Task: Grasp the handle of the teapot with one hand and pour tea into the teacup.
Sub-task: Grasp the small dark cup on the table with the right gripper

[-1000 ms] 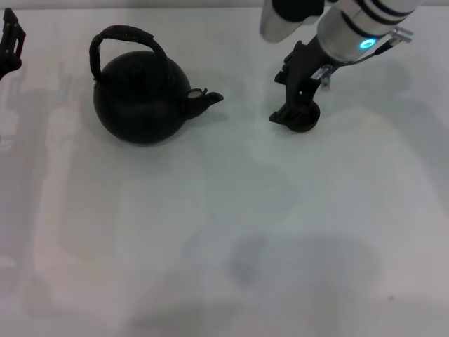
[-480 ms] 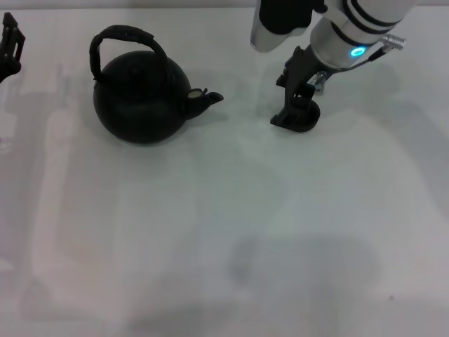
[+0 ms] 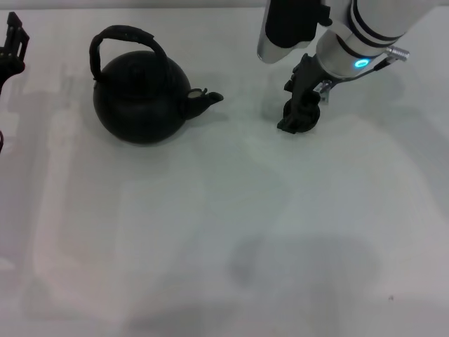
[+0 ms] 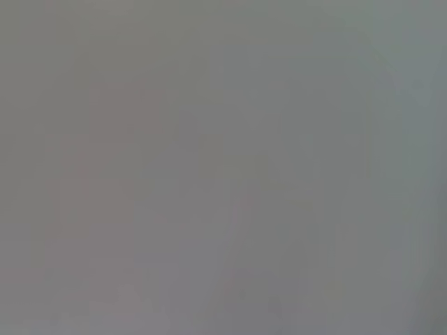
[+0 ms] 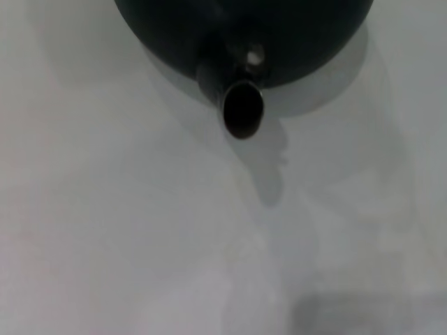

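The matte-black teapot point(image 3: 140, 98) stands at the back left of the white table point(image 3: 224, 232), its spout point(image 3: 207, 98) pointing right. Its arched handle point(image 3: 125, 35) stands upright with nothing on it. The right wrist view looks straight at the spout point(image 5: 242, 108) and the pot's body point(image 5: 244, 28). My right gripper point(image 3: 296, 123) points down at the small dark teacup point(image 3: 309, 119), whose outline merges with the black fingers. I cannot tell whether the fingers hold it. My left gripper point(image 3: 10, 42) is at the far left edge, away from the teapot.
The left wrist view shows only a plain grey surface. The right arm's white forearm point(image 3: 365, 35) with a blue light reaches in from the back right. Bare table lies in front of the teapot and the cup.
My right gripper has turned more upright over the teacup and shifted slightly right. The teapot has not moved. The left gripper stays at the left edge.
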`<state>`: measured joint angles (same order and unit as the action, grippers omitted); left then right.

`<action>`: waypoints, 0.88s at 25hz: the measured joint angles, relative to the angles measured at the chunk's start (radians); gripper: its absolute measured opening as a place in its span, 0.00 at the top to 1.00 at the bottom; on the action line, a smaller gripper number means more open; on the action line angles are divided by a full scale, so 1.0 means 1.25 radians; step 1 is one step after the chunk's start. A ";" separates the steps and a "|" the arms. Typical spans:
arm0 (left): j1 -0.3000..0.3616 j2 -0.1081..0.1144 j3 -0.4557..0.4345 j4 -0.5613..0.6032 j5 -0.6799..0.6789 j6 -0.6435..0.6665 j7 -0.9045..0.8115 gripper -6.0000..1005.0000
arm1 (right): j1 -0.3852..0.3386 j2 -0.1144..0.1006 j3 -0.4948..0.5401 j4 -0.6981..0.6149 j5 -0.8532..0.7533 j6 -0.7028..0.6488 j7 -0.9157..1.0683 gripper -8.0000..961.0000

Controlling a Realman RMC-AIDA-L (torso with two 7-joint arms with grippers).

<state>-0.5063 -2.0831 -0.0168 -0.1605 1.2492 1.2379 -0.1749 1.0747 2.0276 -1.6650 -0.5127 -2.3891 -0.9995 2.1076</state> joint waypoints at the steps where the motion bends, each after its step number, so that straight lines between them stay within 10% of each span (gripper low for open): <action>1: -0.001 0.000 0.000 0.000 0.000 0.000 0.000 0.31 | -0.001 0.000 -0.001 0.002 0.000 0.003 0.000 0.18; 22: -0.015 0.000 0.002 -0.008 0.001 0.001 -0.001 0.31 | -0.011 -0.008 -0.012 0.018 -0.013 -0.010 0.000 0.19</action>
<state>-0.5254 -2.0831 -0.0138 -0.1705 1.2502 1.2385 -0.1765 1.0606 2.0180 -1.6797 -0.4904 -2.4057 -1.0117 2.1076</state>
